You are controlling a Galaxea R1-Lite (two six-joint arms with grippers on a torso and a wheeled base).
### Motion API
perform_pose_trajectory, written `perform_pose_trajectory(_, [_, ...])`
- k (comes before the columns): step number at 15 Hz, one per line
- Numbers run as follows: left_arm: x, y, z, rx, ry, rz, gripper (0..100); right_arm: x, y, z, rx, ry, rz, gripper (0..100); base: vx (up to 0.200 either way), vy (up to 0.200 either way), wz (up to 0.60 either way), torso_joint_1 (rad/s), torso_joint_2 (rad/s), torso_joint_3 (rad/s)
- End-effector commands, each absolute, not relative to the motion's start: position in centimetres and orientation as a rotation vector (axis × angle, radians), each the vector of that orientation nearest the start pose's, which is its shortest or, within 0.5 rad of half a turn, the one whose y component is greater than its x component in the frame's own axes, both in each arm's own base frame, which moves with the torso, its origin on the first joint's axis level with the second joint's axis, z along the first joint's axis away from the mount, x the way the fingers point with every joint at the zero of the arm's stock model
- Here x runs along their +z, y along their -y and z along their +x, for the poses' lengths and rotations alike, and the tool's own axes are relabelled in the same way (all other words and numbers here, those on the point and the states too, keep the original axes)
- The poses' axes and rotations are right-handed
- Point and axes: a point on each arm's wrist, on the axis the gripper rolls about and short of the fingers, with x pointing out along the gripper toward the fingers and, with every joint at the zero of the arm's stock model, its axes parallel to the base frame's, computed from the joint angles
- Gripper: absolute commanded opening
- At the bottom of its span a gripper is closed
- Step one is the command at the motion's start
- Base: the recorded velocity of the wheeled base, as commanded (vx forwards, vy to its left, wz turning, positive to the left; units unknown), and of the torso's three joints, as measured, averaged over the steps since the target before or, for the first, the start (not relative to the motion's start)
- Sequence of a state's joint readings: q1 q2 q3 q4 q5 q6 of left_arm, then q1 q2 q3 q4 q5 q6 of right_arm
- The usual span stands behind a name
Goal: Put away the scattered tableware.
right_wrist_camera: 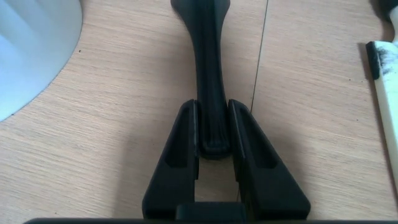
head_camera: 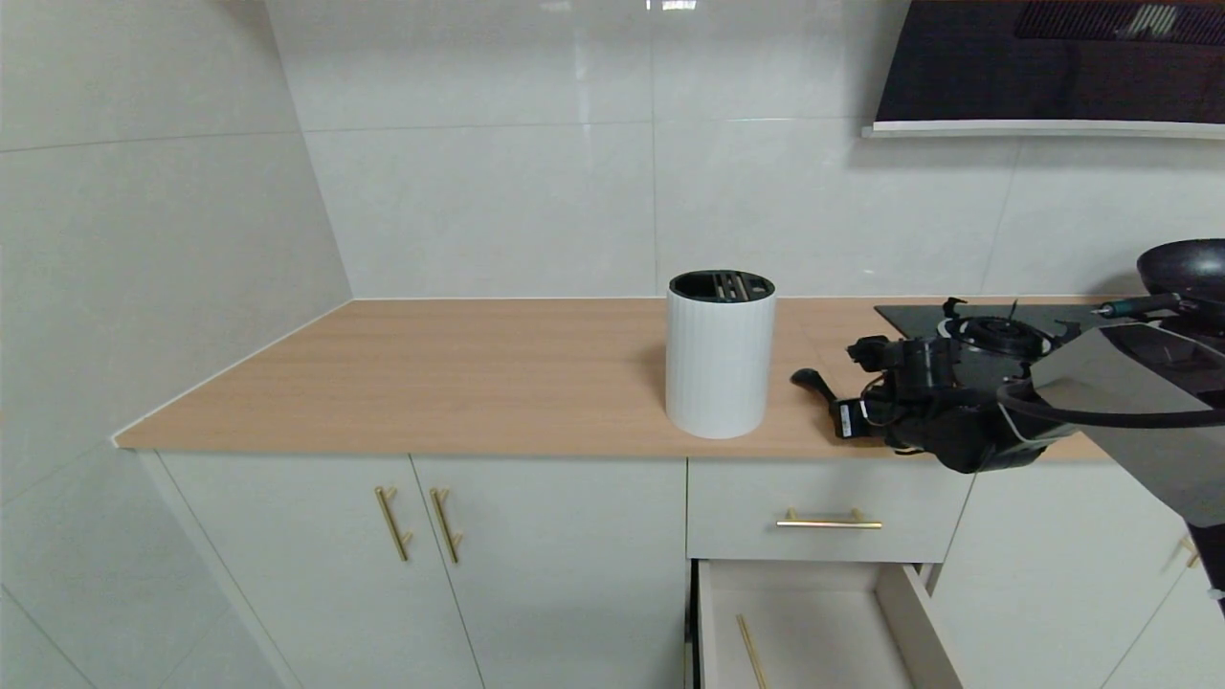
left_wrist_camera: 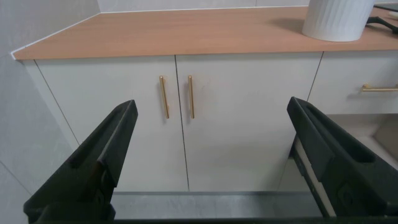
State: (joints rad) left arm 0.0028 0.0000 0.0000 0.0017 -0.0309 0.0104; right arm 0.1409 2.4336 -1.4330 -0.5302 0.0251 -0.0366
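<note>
A black utensil (right_wrist_camera: 208, 56) lies flat on the wooden counter (head_camera: 478, 373), its long handle pointing toward my right gripper (right_wrist_camera: 212, 109). The right gripper's fingers are shut on the end of that handle, low against the countertop. In the head view the utensil's far tip (head_camera: 807, 379) pokes out left of the right gripper (head_camera: 844, 410), just right of the white ribbed utensil holder (head_camera: 720, 354). The holder has a black slotted top and stands upright. My left gripper (left_wrist_camera: 211, 109) hangs open below counter level, facing the cabinet doors, with nothing between its fingers.
A bottom drawer (head_camera: 904, 612) stands pulled open below the right gripper, with a thin gold stick inside. A stove (head_camera: 995, 330) and a black pan (head_camera: 1187, 268) lie to the right. A white strip-like object (right_wrist_camera: 385, 99) lies beside the utensil. The counter's left half is bare.
</note>
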Motion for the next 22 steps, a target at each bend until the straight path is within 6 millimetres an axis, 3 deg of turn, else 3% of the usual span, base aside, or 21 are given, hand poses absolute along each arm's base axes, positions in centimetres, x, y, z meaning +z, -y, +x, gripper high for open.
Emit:
perform_pose_trajectory(1, [7.5,0.1,-2.3,-0.028,-0.001,0.011,100,4.5,-6.8,47.2,0.171,-0.462,-0.063,0,0.0,0.0,0.0,0.0,0.0,0.0])
perform_pose_trajectory(6, [7.5,0.1,-2.3,-0.028,-0.001,0.011,100,7.8,-6.4,45.9,0.157,-0.424,-0.01,0,0.0,0.0,0.0,0.0,0.0,0.0])
perform_pose_trajectory(9, [7.5,0.1,-2.3,-0.028,-0.001,0.011,100,13.2,-5.8,40.2,0.161,-0.492,-0.011,0,0.0,0.0,0.0,0.0,0.0,0.0])
perform_pose_trajectory(12, [7.5,0.1,-2.3,-0.028,-0.001,0.011,100,16.3,-5.1,35.4,0.153,-0.525,0.001,0,0.0,0.0,0.0,0.0,0.0,0.0])
perform_pose_trajectory(18, [7.5,0.1,-2.3,-0.028,-0.001,0.011,100,17.3,-3.9,25.7,0.187,-0.56,0.005,0,0.0,0.0,0.0,0.0,0.0,0.0])
perform_pose_trajectory(22, [7.5,0.1,-2.3,-0.028,-0.001,0.011,100,16.4,-3.4,23.6,0.231,-0.593,0.025,0,0.0,0.0,0.0,0.0,0.0,0.0])
